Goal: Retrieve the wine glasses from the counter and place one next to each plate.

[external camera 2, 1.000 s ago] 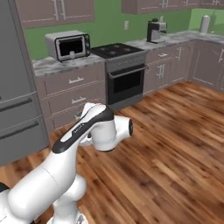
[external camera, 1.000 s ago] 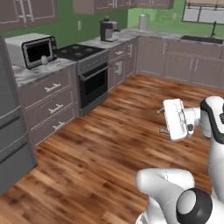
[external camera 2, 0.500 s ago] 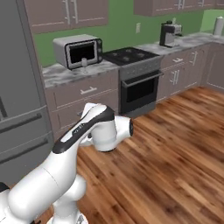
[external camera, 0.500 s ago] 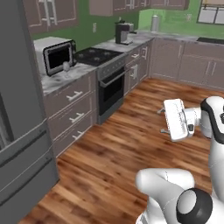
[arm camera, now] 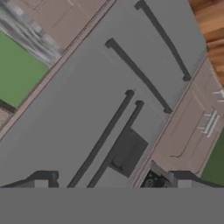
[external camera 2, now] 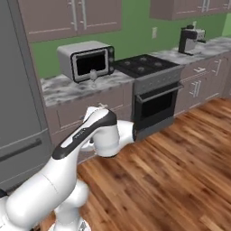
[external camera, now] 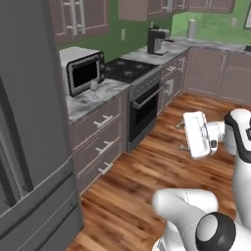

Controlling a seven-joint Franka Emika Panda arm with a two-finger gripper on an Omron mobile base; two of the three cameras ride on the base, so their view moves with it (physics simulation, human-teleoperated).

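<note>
One wine glass (external camera: 93,88) stands upright on the marbled counter (external camera: 90,102), just in front of the microwave (external camera: 83,72); the right base view shows the same wine glass (external camera 2: 93,76) on the counter (external camera 2: 63,89). My gripper (external camera: 180,137) hangs open and empty over the wood floor, far to the right of the glass. In the hand view the gripper (arm camera: 113,183) faces the grey fridge (arm camera: 100,100), its fingertips (arm camera: 41,181) wide apart. The plates are out of view.
A tall grey fridge (external camera: 29,137) fills the left. A black stove and oven (external camera: 139,93) stand right of the microwave, with a coffee machine (external camera: 157,41) and a paper towel roll (external camera: 192,29) further along. Wood floor (external camera 2: 180,167) lies open ahead.
The whole scene has shifted as the base moved: the fridge, microwave and counter now look closer and larger. The arm keeps its pose and the gripper stays open.
</note>
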